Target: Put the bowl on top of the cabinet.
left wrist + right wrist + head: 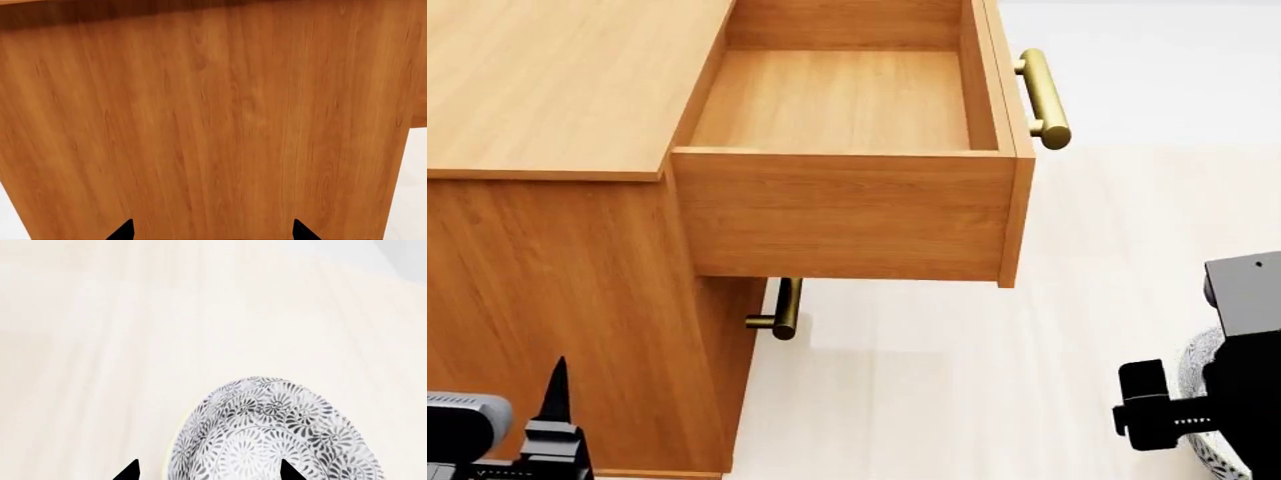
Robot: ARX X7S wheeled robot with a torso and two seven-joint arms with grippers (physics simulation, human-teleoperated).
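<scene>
Beside the cabinet (547,90), right fingers (283,471) open at the bowl (280,435); left fingers (127,231) spread, empty.

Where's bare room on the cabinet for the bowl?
The cabinet has a bare flat top, open from its front edge to the side wall of the pulled-out drawer. The drawer floor is bare too, walled on all sides. The bowl sits at the right gripper, on pale floor. The left gripper faces the cabinet's side panel.

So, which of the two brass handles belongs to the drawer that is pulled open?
The upper handle, on the front of the open drawer. The lower handle sits further back, beneath that drawer, close against the cabinet.
</scene>
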